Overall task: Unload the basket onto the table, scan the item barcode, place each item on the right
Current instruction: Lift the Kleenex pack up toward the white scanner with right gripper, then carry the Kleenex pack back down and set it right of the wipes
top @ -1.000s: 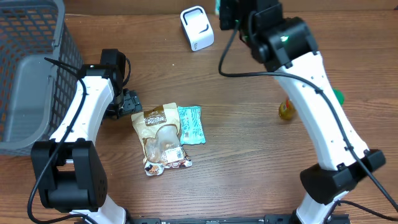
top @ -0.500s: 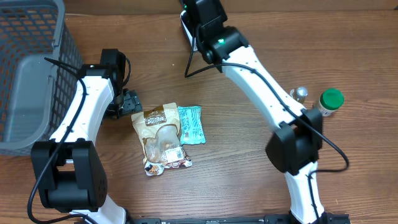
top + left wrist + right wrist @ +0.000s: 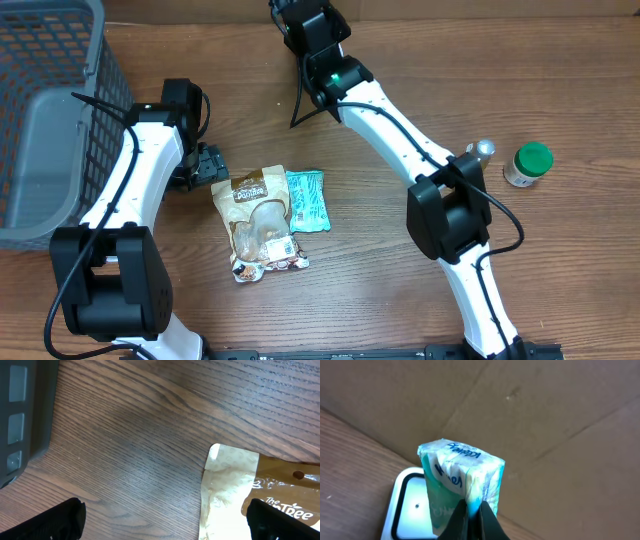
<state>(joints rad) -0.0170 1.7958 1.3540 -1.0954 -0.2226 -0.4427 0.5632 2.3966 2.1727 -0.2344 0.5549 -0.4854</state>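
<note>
At far left, grey basket (image 3: 60,40), nothing visible inside. Left gripper (image 3: 205,165) has its jaws wide and holds nothing, just beside brown pouch (image 3: 258,215). Teal packet (image 3: 307,200) lies against the pouch's right side. Top centre: right gripper (image 3: 474,512) pinched on tissue pack (image 3: 462,475), long axis running out from the fingers. White scanner (image 3: 405,505) sits just beyond and below the pack. Right arm is nearer. Barcode not visible; the pack likely needs turning toward the scanner.
</note>
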